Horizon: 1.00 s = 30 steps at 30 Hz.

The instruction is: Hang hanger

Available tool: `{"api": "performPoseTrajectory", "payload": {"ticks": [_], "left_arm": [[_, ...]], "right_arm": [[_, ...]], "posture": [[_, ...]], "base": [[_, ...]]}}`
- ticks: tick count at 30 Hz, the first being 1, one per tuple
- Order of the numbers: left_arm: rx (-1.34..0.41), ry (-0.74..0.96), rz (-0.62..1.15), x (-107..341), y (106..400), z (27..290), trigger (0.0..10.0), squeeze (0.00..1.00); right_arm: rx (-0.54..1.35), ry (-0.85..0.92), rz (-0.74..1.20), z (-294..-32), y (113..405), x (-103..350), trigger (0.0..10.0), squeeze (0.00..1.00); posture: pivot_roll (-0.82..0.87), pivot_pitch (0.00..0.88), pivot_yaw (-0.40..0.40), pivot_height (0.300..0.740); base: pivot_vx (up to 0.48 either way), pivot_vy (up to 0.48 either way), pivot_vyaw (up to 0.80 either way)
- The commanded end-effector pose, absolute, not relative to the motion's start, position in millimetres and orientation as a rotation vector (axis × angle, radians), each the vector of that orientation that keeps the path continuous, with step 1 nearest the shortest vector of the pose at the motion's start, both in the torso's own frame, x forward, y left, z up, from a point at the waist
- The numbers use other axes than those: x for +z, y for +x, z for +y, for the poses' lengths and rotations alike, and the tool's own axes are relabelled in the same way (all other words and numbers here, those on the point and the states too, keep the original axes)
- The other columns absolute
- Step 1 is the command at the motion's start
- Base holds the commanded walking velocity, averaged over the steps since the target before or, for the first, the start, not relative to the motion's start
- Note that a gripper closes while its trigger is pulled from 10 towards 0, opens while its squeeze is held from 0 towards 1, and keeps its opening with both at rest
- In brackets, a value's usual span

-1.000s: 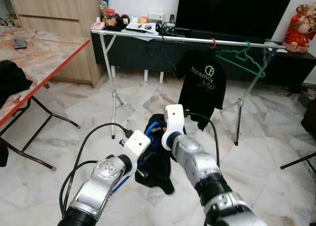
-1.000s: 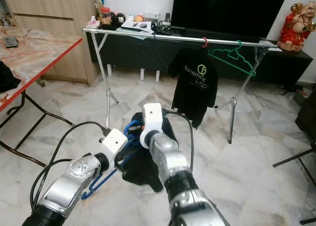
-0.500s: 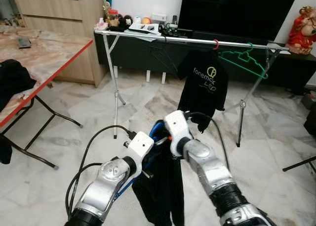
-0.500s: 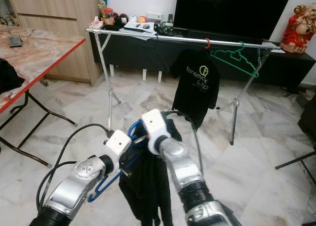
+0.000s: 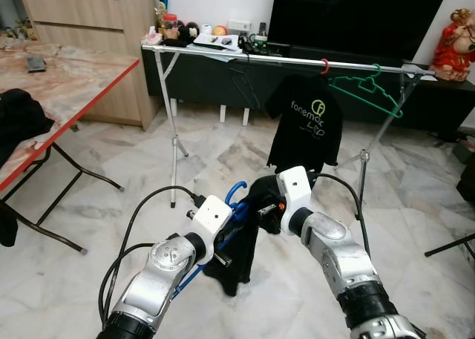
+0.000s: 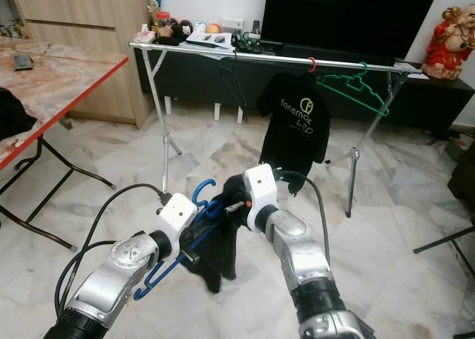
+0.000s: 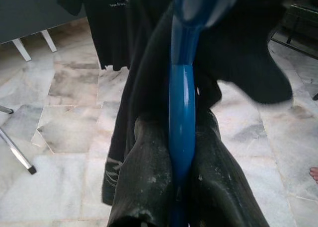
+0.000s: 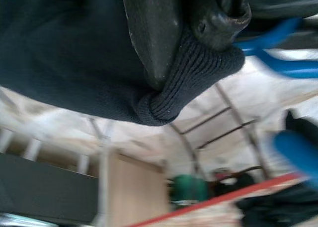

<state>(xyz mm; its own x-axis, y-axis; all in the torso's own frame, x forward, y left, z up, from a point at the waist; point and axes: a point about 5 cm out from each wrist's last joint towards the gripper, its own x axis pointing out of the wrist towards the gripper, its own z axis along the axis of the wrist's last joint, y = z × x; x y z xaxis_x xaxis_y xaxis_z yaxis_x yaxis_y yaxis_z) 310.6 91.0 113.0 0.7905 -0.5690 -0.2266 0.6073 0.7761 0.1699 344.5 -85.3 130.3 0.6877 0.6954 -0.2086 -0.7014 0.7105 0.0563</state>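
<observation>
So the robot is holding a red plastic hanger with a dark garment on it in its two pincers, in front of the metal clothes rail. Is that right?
Not quite: the plastic hanger is blue, not red, as the left wrist view shows, where the left pincer is closed on it. The rest holds: the right pincer grips the dark garment, in front of the metal clothes rail.
</observation>
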Motion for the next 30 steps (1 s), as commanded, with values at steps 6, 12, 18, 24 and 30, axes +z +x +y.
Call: {"api": "performPoseTrajectory", "payload": {"ticks": [6,12,18,24,30], "left_arm": [[-0.661,0.220,0.129,120,312,87,10.0,0.00],[-0.657,0.210,0.124,120,312,87,10.0,0.00],[-0.679,0.207,0.125,119,310,85,10.0,0.00],[-0.686,0.208,0.121,119,310,82,10.0,0.00],[-0.686,0.205,0.109,121,311,82,10.0,0.00]], "right_arm": [[1.000,-0.119,0.155,-87,327,141,10.0,0.00],[1.056,-0.227,0.192,-111,316,135,10.0,0.00],[1.049,-0.266,0.204,-131,313,136,10.0,0.00],[0.999,-0.309,0.216,-137,317,134,10.0,0.00],[1.025,-0.292,0.198,-128,316,136,10.0,1.00]], "posture": [[0.00,0.000,-0.089,0.740],[-0.01,0.000,-0.089,0.740],[-0.01,0.000,-0.087,0.740],[-0.01,0.000,-0.085,0.740],[-0.01,0.000,-0.084,0.740]], "base": [[0.000,0.000,0.00],[0.000,0.000,0.00],[0.000,0.000,0.00],[0.000,0.000,0.00],[0.000,0.000,0.00]]}}
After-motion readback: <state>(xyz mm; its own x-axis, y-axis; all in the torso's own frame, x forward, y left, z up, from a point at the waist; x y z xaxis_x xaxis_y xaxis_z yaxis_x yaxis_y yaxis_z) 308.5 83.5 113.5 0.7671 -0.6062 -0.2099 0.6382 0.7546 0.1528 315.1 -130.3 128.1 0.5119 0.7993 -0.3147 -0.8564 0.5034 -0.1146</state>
